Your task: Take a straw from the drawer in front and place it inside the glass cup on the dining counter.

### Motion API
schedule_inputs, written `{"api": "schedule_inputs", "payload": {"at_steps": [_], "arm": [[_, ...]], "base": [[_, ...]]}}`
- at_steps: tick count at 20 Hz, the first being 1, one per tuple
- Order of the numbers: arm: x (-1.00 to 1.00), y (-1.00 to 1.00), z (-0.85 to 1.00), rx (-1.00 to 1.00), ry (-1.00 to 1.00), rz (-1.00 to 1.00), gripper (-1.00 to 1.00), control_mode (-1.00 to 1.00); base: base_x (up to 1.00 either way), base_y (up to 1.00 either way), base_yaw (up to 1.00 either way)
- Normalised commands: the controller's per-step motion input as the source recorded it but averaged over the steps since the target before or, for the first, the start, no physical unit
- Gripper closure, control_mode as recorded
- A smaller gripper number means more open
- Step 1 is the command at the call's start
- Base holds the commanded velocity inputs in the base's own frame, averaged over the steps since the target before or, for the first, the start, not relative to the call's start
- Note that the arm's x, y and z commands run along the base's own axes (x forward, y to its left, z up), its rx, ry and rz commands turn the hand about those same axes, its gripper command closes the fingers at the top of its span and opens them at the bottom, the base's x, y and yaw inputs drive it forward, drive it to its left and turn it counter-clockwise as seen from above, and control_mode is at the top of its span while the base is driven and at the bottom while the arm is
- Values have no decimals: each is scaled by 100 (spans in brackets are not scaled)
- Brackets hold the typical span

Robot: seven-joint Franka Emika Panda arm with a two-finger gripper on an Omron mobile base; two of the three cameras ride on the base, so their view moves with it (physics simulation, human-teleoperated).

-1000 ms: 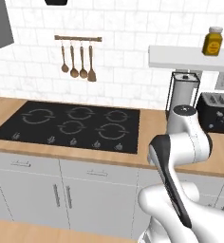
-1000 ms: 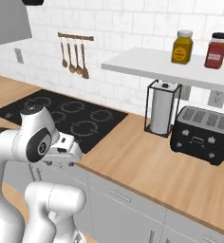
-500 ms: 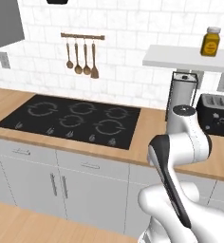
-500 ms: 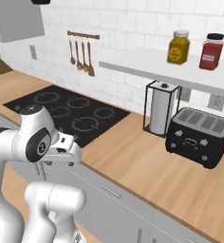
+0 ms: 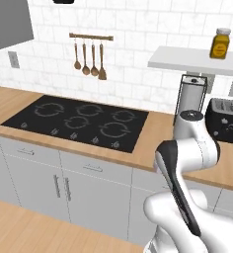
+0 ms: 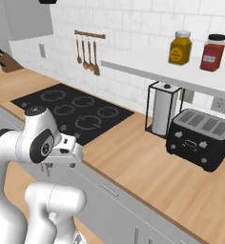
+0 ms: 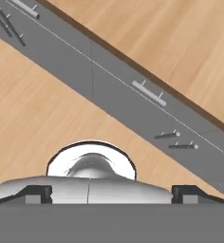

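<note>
My gripper (image 7: 112,192) points down at the floor in front of the grey cabinets, and its two dark fingertips (image 7: 38,193) stand wide apart with nothing between them, so it is open. In the right base view the gripper (image 6: 47,167) hangs under the folded arm, below the counter edge. A shallow grey drawer (image 7: 133,80) with a slim bar handle lies ahead of it and is shut. More shut drawer fronts (image 5: 91,168) run under the cooktop counter. The straw is hidden. The glass cup and the dining counter are out of view.
A black cooktop (image 5: 76,121) is set in the wood counter (image 6: 148,162). A paper towel holder (image 6: 162,109) and a black toaster (image 6: 200,138) stand at the right. Jars sit on the wall shelf (image 6: 148,66), utensils (image 5: 89,57) hang on the wall, and wood floor (image 7: 42,118) lies below.
The whole picture has shifted, so the base has moved: more of the counter's left end and a knife block have come into sight. The arm keeps its folded pose and the jaws stay apart.
</note>
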Motion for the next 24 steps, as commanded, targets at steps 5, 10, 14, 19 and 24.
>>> {"api": "schedule_inputs", "payload": {"at_steps": [5,10,14,19,24], "arm": [[42,80,-33,-4,0,3,-100,-100],[60,100,-46,-14,0,-10,-100,-100],[74,95,-57,-27,7,-2,-100,-100],[72,35,-45,-28,0,0,-100,-100],[46,42,-4,-23,0,1,-100,-100]], "base": [[0,0,0],[0,0,0],[0,0,0],[0,0,0],[0,0,0]]}}
